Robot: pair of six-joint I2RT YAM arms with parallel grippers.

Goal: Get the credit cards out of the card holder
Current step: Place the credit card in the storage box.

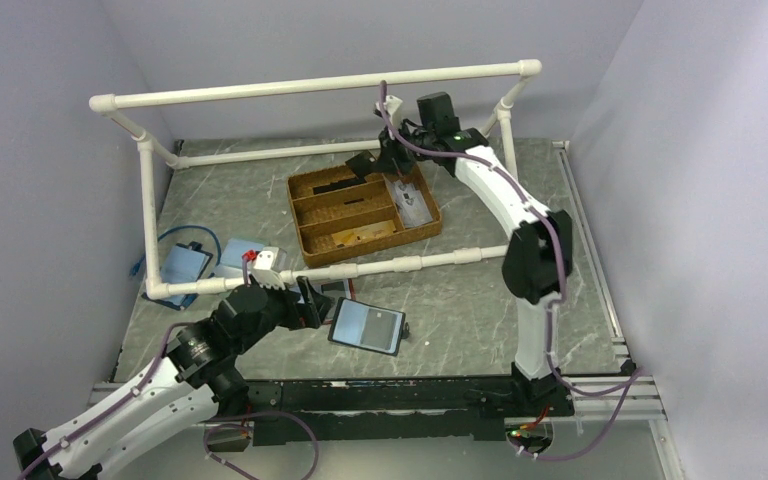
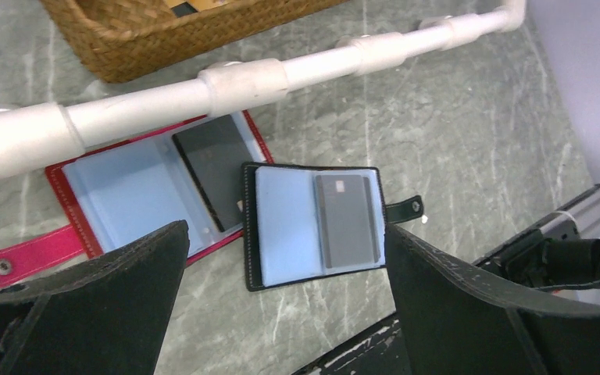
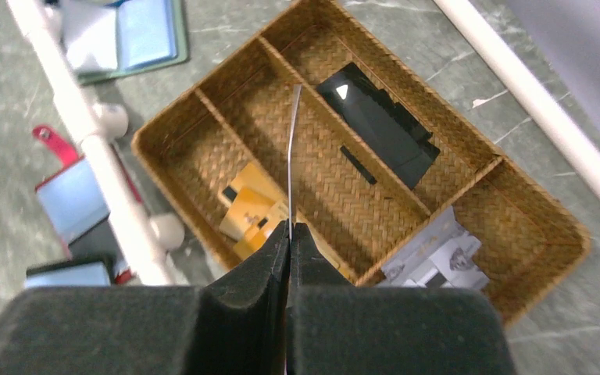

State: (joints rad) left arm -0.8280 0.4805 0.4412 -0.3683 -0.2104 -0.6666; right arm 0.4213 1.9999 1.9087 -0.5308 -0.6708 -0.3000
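Left gripper (image 2: 284, 233) hangs with its fingers spread wide over the holder (image 2: 289, 226). The holder lies open and flat on the table, just in front of the pipe (image 2: 242, 82), with 1 corner touching the red holder (image 2: 125, 191). A grey card (image 2: 348, 220) sits on its right half, though I cannot tell whether it is in the sleeve or on top of it.

Right gripper (image 3: 289, 230) is pressed together on a held card (image 3: 291, 156), seen edge-on above the basket (image 3: 336, 195).

Risks, as I judge them:
- The holder is light and unanchored, so a pull on the grey card could drag the holder along or fold it shut.
- The broad, blunt pads may get no purchase on a thin card lying flat.
- The red holder also carries a dark card, so the wrong one could be picked.
- The held card bows slightly and is gripped at only 1 end, so it could twist free.

The holder has 2 pale-blue, smooth-looking sleeves, stitched black edging and a snap tab. The basket is coarse wicker and the table is slick marbled grey.
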